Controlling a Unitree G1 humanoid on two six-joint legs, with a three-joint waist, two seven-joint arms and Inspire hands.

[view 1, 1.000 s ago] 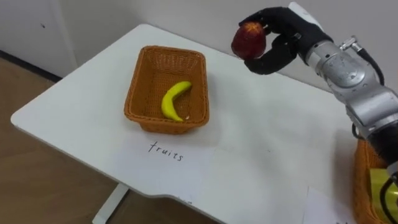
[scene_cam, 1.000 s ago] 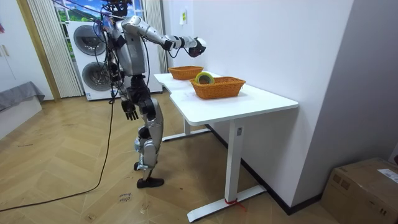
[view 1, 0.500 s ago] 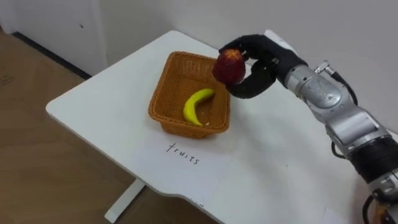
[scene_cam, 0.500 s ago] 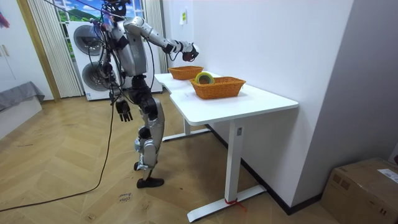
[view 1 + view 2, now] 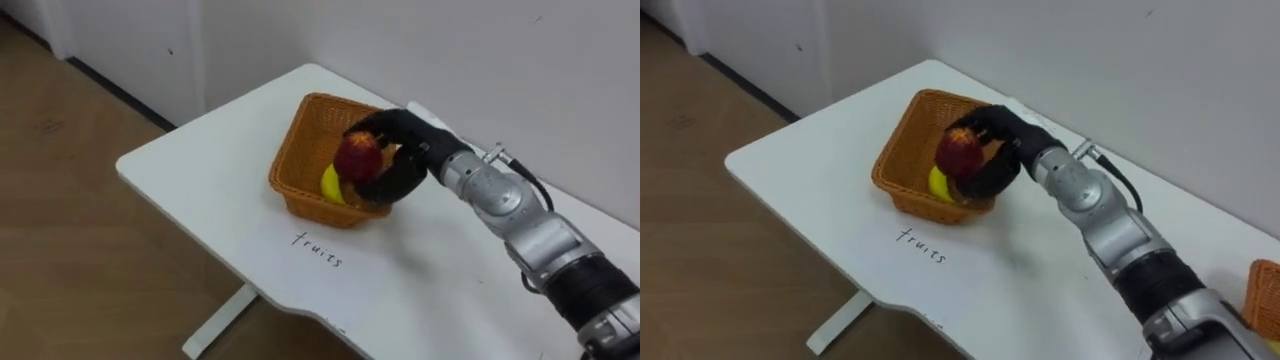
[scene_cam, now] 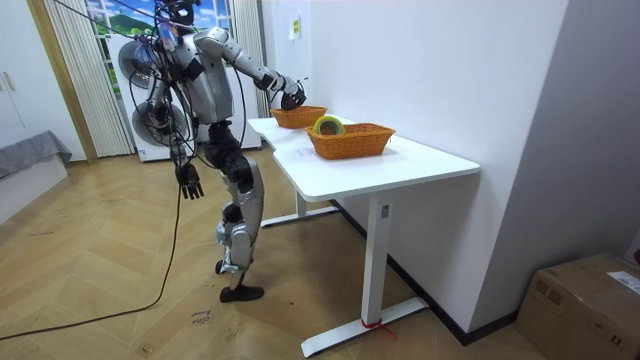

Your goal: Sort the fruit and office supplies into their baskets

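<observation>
While fingers [image 5: 378, 123] clamp a round red apple [image 5: 358, 160], the right hand [image 5: 410, 150] overhangs the woven basket [image 5: 308, 204] (banana [image 5: 331, 184] inside).

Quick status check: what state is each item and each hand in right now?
apple: gripped in the right hand, over the fruit basket, not yet released.
right hand: fingers curled round the apple.
banana: lying inside the fruit basket.
fruit basket: upright on the table.
second basket: upright on the table, holding a yellow-green roll.
left hand: hangs by the robot's side.
</observation>
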